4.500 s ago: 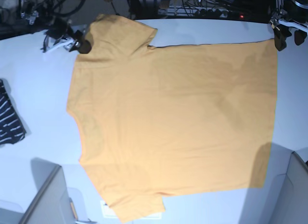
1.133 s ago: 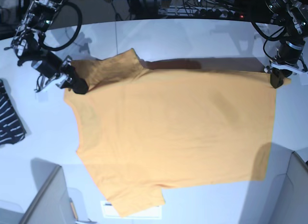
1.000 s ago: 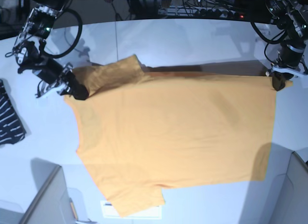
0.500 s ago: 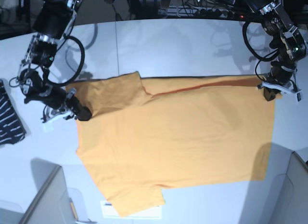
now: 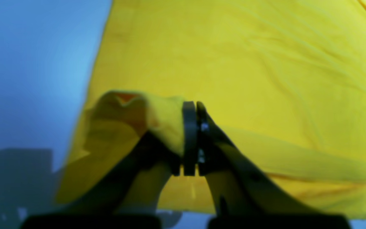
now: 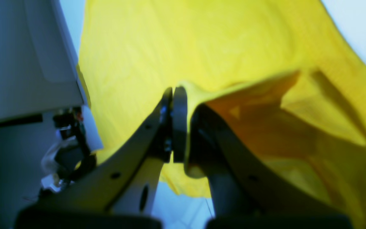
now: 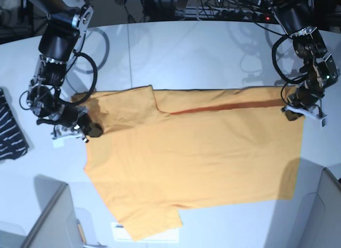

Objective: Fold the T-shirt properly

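- T-shirt (image 7: 197, 157) spread mid-bench (image 7: 176, 50), far edge lifted and partly doubled toward the near edge
- left hand (image 7: 294, 112) clamped on hem corner, right hand (image 7: 90, 129) clamped on shoulder
- risk: uneven pull skews the fold line; thin pinch may slip, dropping cloth
- striped garment (image 7: 9, 132) at bench edge

plain orange-yellow T-shirt (image 7: 202, 152), navy white-striped garment (image 7: 9, 132)

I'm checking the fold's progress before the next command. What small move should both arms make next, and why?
Probably carry the pinched edge a little further toward the near hem. Both the left gripper and right gripper are shut on the T-shirt, whose far edge is folded over only a narrow strip, most of it lying flat on the table.
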### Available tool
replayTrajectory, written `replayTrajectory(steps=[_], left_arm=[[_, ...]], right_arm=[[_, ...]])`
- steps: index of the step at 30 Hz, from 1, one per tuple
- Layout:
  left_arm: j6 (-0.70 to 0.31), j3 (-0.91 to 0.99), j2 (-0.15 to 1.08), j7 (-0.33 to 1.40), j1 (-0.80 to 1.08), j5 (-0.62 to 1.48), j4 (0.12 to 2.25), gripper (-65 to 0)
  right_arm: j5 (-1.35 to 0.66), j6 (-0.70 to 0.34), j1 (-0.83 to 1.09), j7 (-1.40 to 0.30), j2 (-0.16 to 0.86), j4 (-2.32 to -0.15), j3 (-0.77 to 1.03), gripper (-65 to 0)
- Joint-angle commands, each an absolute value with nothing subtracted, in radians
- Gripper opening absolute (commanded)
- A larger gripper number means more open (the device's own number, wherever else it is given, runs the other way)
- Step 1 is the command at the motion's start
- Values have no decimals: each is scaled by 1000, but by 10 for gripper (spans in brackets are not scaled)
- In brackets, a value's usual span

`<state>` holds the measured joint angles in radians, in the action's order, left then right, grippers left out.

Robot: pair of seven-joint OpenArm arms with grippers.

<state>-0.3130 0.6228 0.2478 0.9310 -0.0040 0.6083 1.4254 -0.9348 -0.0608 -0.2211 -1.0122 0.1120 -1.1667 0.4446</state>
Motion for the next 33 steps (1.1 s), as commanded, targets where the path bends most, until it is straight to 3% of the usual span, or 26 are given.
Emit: replayTrajectory(steps=[1, 8, 19, 21, 23, 26, 29, 33], left_arm=[[-315, 611, 266, 914, -31, 628, 1425, -650], [-314, 608, 266, 914, -54, 628, 1392, -650], [-314, 608, 265, 914, -74, 487, 1391, -650], [-314, 610, 266, 914, -81, 487, 1395, -553], [-314, 610, 266, 914, -84, 487, 1399, -436], [-314, 610, 266, 891, -104, 487, 1395, -276], [-314, 610, 266, 816, -107, 489, 1395, -151], [-320, 650, 262, 796, -79, 498, 1446, -87]], right_arm=[[-957, -71, -252, -993, 125, -1171, 444, -650], [-957, -64, -252, -888, 142, -1147, 283, -650], [-957, -62, -246, -869, 145, -1145, 278, -639], [-957, -62, -246, -868, 145, -1145, 278, -503], [-957, -62, -246, -866, 145, -1147, 278, -420], [-957, -59, -223, -831, 147, -1168, 280, -423], [-957, 25, -156, -750, 147, -1257, 277, -422], [-957, 81, -41, -615, 147, -1409, 275, -420]])
